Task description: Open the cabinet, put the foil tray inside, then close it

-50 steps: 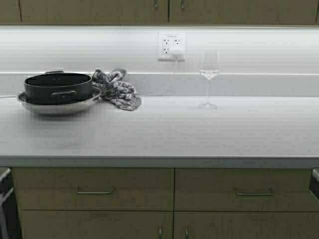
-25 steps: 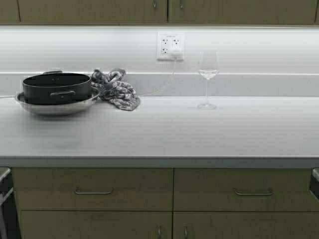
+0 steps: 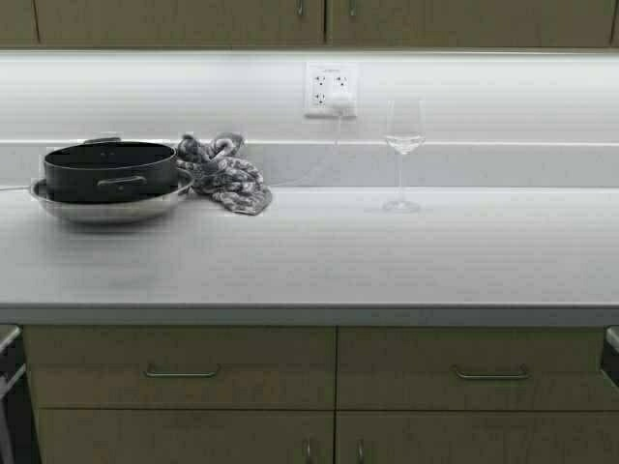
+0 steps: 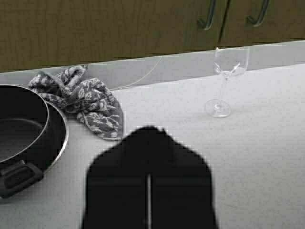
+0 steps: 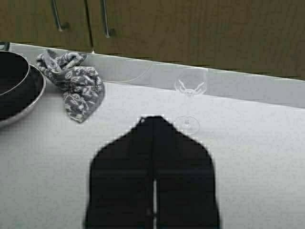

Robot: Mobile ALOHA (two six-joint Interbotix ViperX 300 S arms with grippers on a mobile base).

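Tan wood-grain wall cabinet [image 3: 324,19] above white counter [image 3: 319,251] was shut; I saw no foil tray. L gripper [image 4: 148,136] & R gripper [image 5: 153,125] pinched closed, empty.

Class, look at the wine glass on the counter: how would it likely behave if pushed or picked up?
The wine glass would probably tip easily: a tall bowl rides on a thin stem above a small round foot. It looks empty, so likely light. Being clear, thin glass, it seems fragile and perhaps slippery, and it stands alone on the countertop with nothing beside it to catch it.

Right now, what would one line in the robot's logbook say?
cabinet: doors closed | foil tray: not in view | left gripper: shut, above counter | right gripper: shut, above counter
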